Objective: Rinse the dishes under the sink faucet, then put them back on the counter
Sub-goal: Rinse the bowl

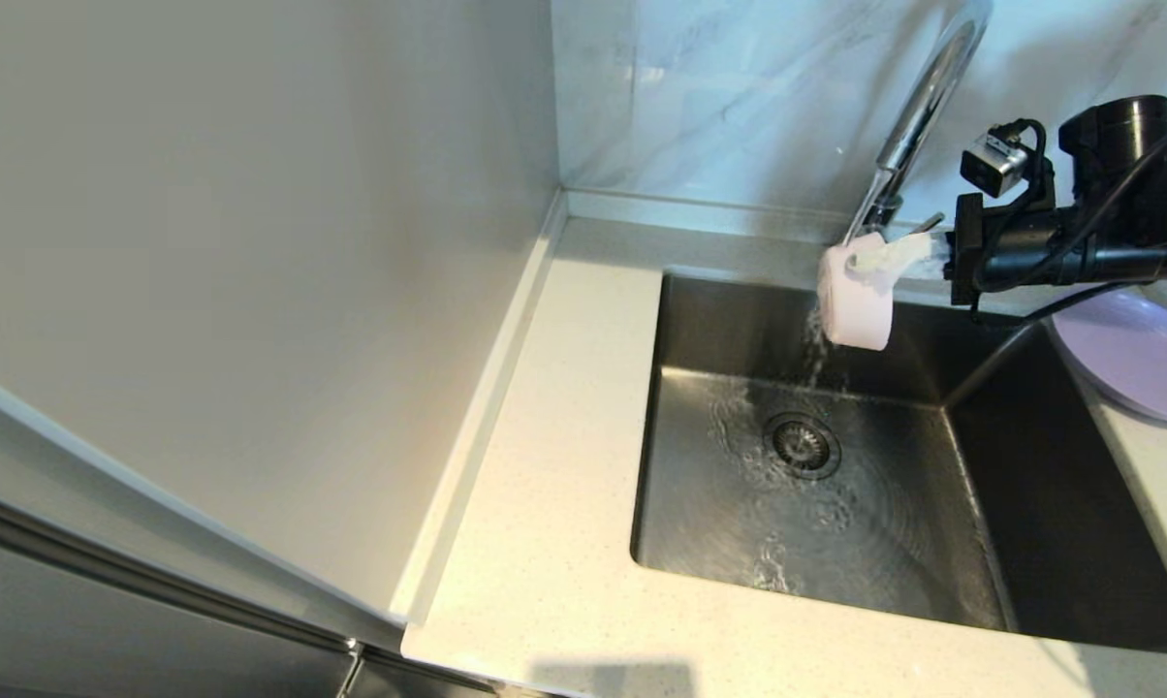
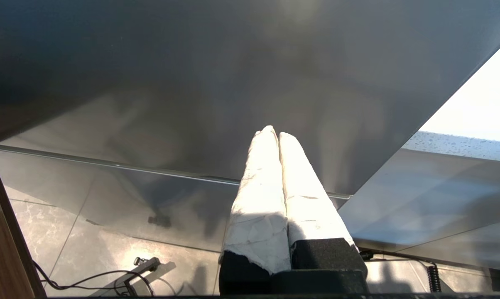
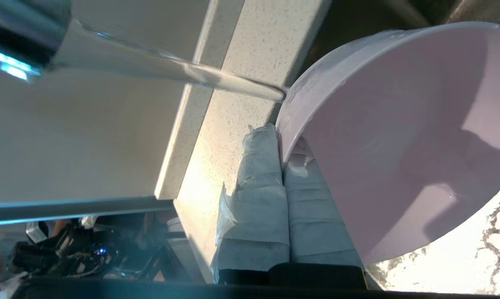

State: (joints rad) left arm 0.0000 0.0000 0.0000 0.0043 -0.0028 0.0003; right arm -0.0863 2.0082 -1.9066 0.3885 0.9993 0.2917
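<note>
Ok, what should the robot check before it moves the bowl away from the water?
1. Right claw pinching the bowl rim: ok.
2. Water from the faucet hitting the bowl: ok.
3. Bowl tipped over the sink so it drains: ok.
4. Bowl fully rinsed: cannot tell.
5. Bare counter to set it down: ok.
6. Plate rinsed: cannot tell; it sits on the counter.
7. Left claw shut, away from the sink: ok.

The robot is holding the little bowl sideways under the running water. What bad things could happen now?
1. The right gripper pinches only the wet rim of the bowl, so it might slip into the sink.
2. Water from the faucet hits the tilted bowl near the rim and could splash onto the counter.
</note>
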